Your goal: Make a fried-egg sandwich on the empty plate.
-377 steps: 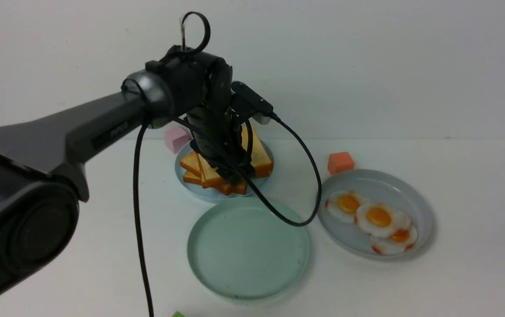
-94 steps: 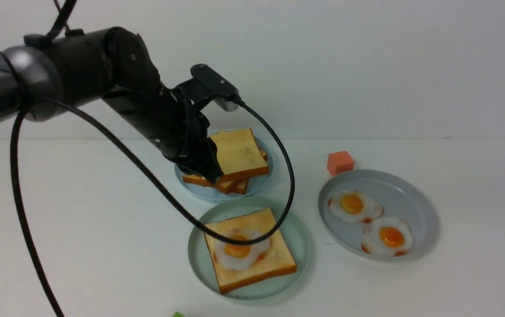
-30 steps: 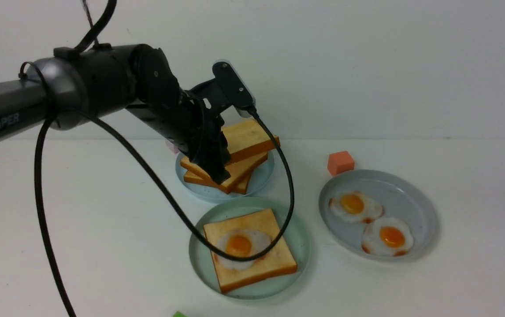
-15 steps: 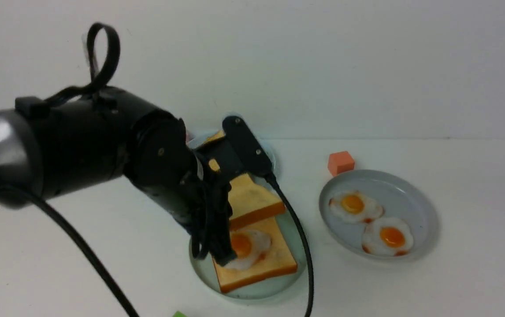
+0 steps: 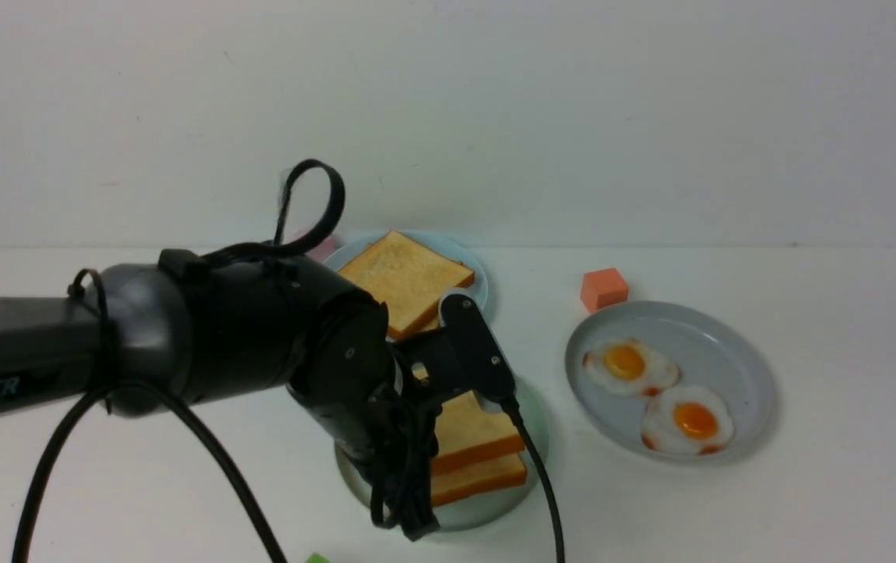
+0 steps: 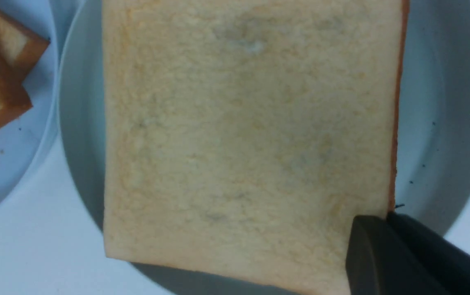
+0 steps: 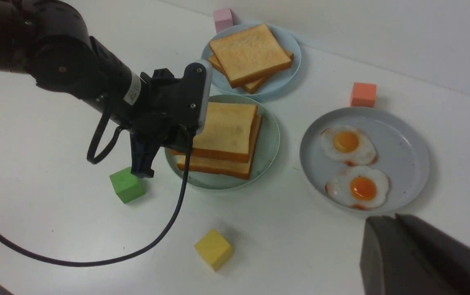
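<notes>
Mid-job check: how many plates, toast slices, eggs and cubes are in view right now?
Plates: 3 (blue plate, mint plate, grey plate)
Toast slices: 4 (two on blue, two on mint)
Eggs in view: 2, on grey plate
Cubes: 4 (pink, orange, green, yellow)
Total: 13

Your front camera sat between the arms, looking forward and down across the bench toward the back wall, the left arm crowding its lower left. Your left wrist camera looked straight down from very close; the top toast slice nearly filled it, the mint-green plate edging it. Your right wrist camera stood high and well back, slanting down over the whole bench. All three views shared that plate and slice.
</notes>
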{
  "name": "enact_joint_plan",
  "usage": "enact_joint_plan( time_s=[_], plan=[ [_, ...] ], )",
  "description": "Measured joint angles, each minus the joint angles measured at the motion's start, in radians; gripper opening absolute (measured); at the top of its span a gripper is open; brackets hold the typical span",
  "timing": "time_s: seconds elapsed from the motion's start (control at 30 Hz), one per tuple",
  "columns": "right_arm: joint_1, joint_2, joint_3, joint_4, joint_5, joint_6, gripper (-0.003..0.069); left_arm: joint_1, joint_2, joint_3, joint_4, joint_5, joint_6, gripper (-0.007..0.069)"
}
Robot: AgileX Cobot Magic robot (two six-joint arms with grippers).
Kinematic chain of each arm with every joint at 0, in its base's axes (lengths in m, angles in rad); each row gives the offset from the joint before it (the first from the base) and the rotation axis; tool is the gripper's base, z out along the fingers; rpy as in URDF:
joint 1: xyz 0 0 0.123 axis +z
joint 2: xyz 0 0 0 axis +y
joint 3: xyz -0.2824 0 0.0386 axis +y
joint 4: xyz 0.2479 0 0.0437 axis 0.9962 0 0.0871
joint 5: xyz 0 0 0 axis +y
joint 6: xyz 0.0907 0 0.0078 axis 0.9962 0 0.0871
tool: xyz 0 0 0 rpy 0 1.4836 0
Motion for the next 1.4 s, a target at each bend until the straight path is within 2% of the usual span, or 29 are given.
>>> enact_joint_plan(
  time_s=[0.17,0.3,0.63,0.77,0.9,1.0,1.13,1.3,1.4],
  plan=[
    [0.0,0.0,0.0,0.0,0.0,0.0,0.0055,0.0,0.006,0.0,-0.013,0.003,0.002,-0.0003],
    [0.0,0.0,0.0,0.0,0.0,0.0,0.0057,0.0,0.006,0.0,-0.028,0.002,0.002,0.0029],
    [0.0,0.0,0.0,-0.012,0.0,0.0,0.0069,0.0,-0.018,0.0,-0.056,0.013,-0.026,0.0351],
    [0.0,0.0,0.0,-0.019,0.0,0.0,0.0074,-0.007,-0.11,0.002,-0.062,0.035,-0.067,0.0391],
    [0.0,0.0,0.0,-0.019,0.0,0.0,0.0081,-0.048,-0.292,0.002,-0.072,0.039,-0.177,0.0322],
    [0.0,0.0,0.0,-0.019,0.0,0.0,0.0087,-0.097,-0.516,0.002,-0.104,0.004,-0.35,0.0154],
    [0.0,0.0,0.0,-0.015,0.0,0.0,0.0092,-0.109,-0.709,0.009,-0.11,0.0,-0.452,-0.001],
    [0.0,0.0,0.0,0.005,0.0,0.0,0.0099,-0.109,-0.903,0.108,-0.113,-0.01,-0.475,-0.0013],
    [0.0,0.0,0.0,0.008,0.0,0.0,0.0101,-0.109,-1.044,0.244,-0.117,-0.049,-0.478,-0.0013]
  ],
)
